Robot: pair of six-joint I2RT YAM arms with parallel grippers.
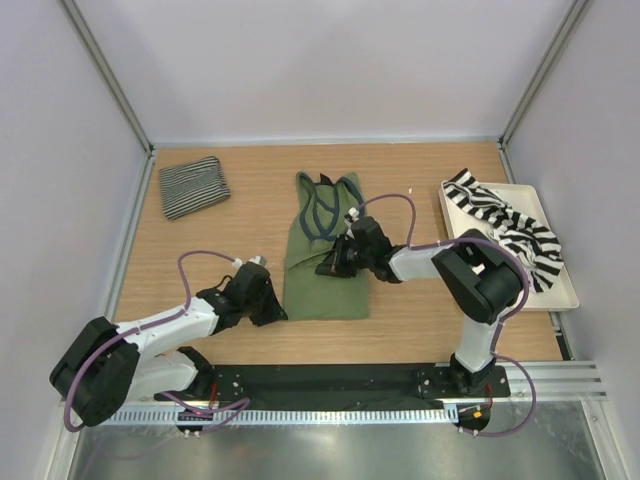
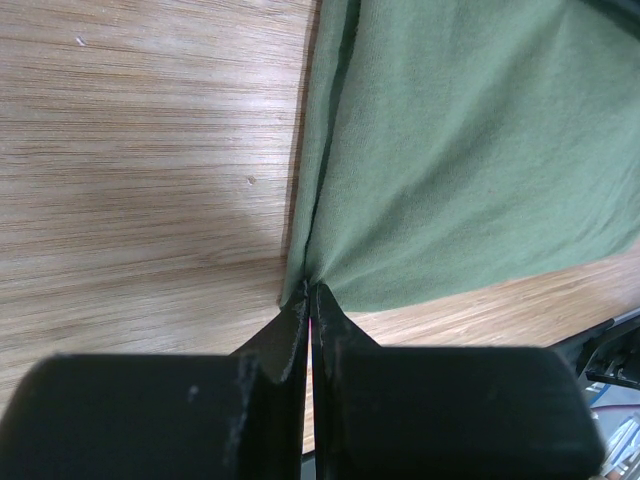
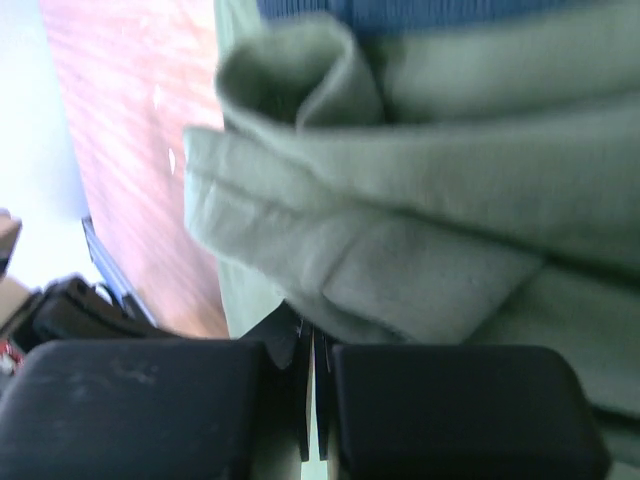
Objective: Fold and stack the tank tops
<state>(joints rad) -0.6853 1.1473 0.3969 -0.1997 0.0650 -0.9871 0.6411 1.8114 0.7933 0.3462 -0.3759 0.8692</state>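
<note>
The olive green tank top (image 1: 325, 275) lies lengthwise in the middle of the table, straps at the far end. My left gripper (image 1: 278, 316) is shut on its near left corner; in the left wrist view the cloth (image 2: 470, 150) puckers into the fingertips of the left gripper (image 2: 310, 290). My right gripper (image 1: 328, 268) is over the top's middle, shut on a bunched fold of green cloth (image 3: 420, 220) that rolls over the tips of the right gripper (image 3: 315, 335). The pinstriped tank top (image 1: 193, 186) lies folded at the far left. The broad-striped tank top (image 1: 505, 225) is crumpled on the tray.
A cream tray (image 1: 560, 300) sits along the right edge of the table. White walls with metal posts close in the left, far and right sides. A black rail (image 1: 330, 380) with both arm bases runs along the near edge.
</note>
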